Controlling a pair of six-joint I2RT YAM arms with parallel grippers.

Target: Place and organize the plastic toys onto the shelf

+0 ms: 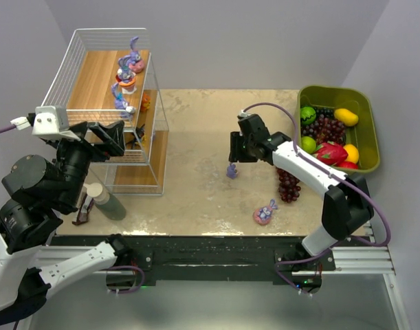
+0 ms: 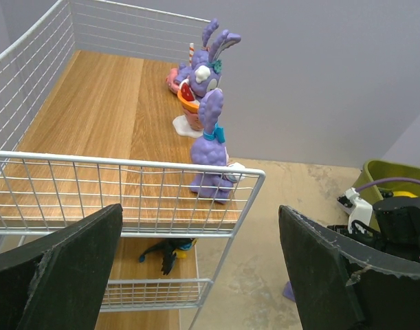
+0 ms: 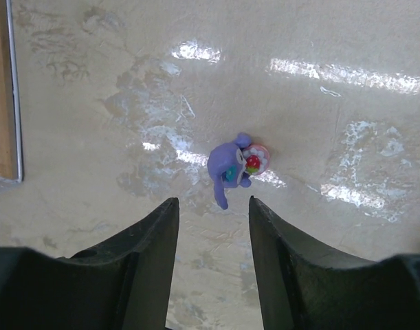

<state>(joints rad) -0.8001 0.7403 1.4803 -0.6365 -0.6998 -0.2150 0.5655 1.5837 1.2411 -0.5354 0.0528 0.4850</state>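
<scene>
Top view: shelf [image 1: 93, 82] upper left, bunny toys [image 1: 127, 72] lined along top board. Left end effector [image 1: 113, 139] at shelf front, wide open, empty. Right end effector [image 1: 238, 148] centre frame, above purple toy [image 1: 231, 170] on table [image 1: 196, 124].
Left wrist view: black toy [image 2: 165, 253] on lower tier.
Right wrist view: fingers [image 3: 144, 261] parted, purple toy just beyond tips, ungripped.

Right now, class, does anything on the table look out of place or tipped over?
Yes. A grape bunch lies on the table beside the green bin, not in it with the other fruit. Near the front edge, a purple toy on a pink base stands upright.
</scene>
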